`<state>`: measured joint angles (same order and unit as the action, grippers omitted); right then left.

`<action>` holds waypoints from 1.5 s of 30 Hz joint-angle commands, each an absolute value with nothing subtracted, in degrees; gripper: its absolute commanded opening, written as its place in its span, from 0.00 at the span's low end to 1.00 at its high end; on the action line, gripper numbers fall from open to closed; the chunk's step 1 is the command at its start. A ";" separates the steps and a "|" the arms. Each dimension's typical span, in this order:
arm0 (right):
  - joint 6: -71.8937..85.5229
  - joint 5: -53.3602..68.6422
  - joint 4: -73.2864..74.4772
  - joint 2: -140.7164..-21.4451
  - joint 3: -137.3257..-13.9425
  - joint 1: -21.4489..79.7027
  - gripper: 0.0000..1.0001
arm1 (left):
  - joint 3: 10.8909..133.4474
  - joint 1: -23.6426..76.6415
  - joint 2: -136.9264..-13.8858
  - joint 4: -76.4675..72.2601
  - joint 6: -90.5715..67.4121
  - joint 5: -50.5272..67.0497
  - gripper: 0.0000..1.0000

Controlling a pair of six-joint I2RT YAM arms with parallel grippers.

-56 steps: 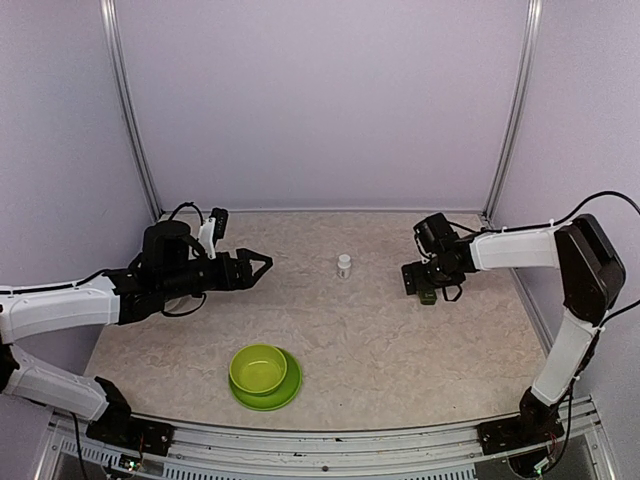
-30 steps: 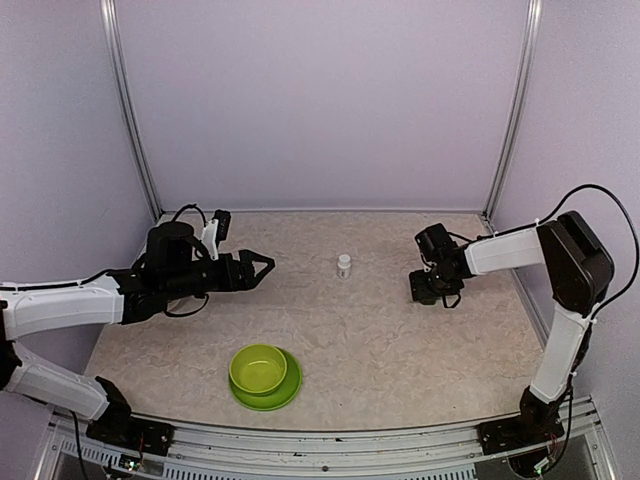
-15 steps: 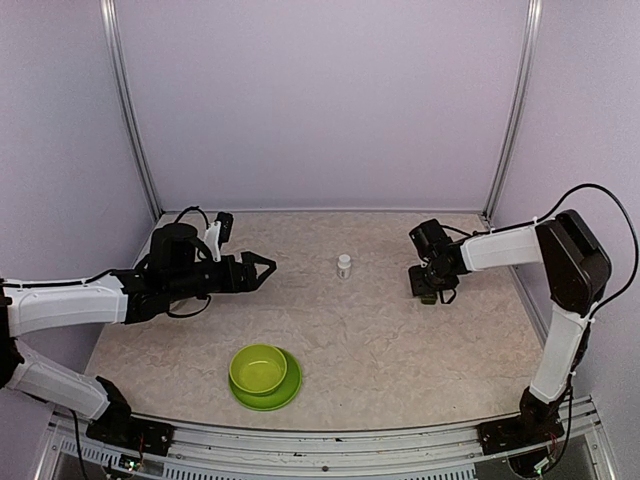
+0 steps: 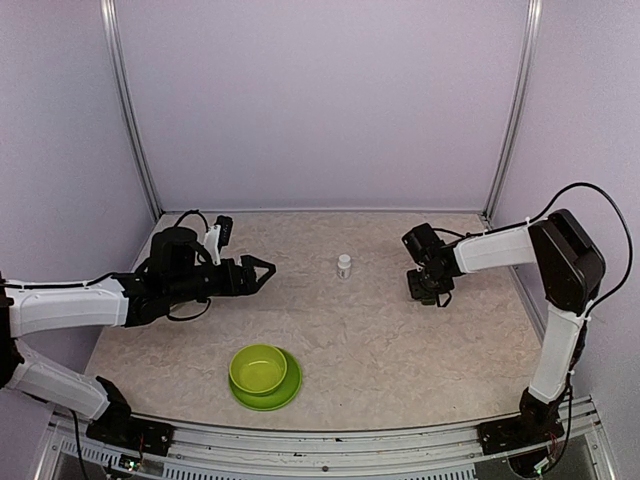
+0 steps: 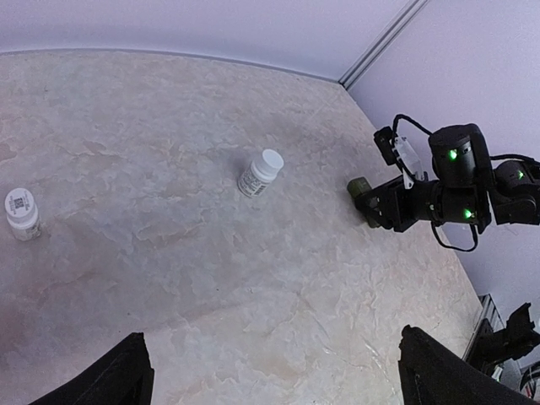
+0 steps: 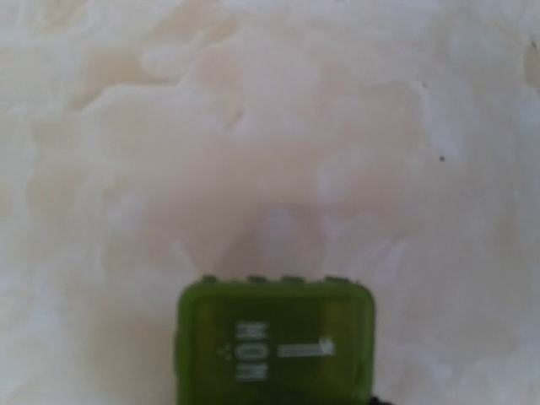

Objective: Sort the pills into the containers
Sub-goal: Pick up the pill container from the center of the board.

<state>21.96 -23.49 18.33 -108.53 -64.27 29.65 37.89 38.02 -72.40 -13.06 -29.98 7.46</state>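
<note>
Pill box (image 6: 274,337), dark green, was at the far right of the worktop (image 4: 380,350), right under the right pincer (image 4: 427,291). Right wrist view showed only one end compartment, marked MON, lid looking shut; the rest was cut off by the frame edge. We could not tell whether the right pincer was clenched on the box or just straddling it. Its fingers were outside its own camera's view, and too small and dark from above.

Left pincer (image 4: 262,270) was released, jaws spread wide, hovering over the left side of the worktop, holding nothing, pointed toward the middle. White bottle (image 4: 344,265) stood upright near the centre back, well apart from both pincers. We saw a second bottle (image 5: 21,213) in the left wrist view only. Lime bowl (image 4: 258,368) on its plate (image 4: 292,388) sat near the front. No loose pills visible anywhere.

Risks as we judged them:
- A grip landing off-centre or near one end could skid the light box across the smooth worktop, or swing it when lifted.
- Shut lids meant nothing could go in until opened, and prying one with a single pincer could flip the box.
- The small bottles looked easy to tip. A sideways nudge from the wide left jaws could topple one and send it rolling.
</note>
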 commanded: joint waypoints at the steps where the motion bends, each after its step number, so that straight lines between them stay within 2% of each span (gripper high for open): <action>1: 22.74 -25.96 20.02 -110.34 -65.93 30.92 0.34 | 36.94 38.41 -72.92 -15.13 -30.41 7.40 0.99; 4: 22.68 -25.91 19.89 -110.14 -65.88 31.09 0.28 | 36.83 38.42 -72.82 -15.23 -30.42 7.30 0.99; 9: 21.24 -23.34 17.40 -108.10 -64.87 31.20 0.25 | 36.65 38.41 -72.84 -15.29 -30.35 7.34 0.99; 16: 14.35 -6.39 10.09 -100.57 -61.11 32.23 0.25 | 35.82 38.41 -72.60 -17.76 -29.56 10.37 0.99; 29: -4.56 15.28 4.81 -85.71 -54.97 38.06 0.22 | 38.68 42.57 -74.67 -22.99 -26.70 17.65 0.99; 35: -11.42 9.11 6.28 -81.99 -55.46 45.83 0.20 | 45.96 42.69 -80.96 -16.47 -35.35 20.78 0.99; 40: -15.28 0.43 8.54 -81.57 -56.96 52.12 0.19 | 47.55 43.04 -83.83 -19.90 -43.62 25.06 0.99; 45: -17.06 -6.81 8.94 -82.05 -58.00 56.44 0.19 | 49.61 44.47 -86.10 -19.54 -45.53 26.64 0.98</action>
<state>-13.98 1.23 7.68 -82.61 -55.59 53.89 46.78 43.05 -84.51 -18.68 -41.89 23.59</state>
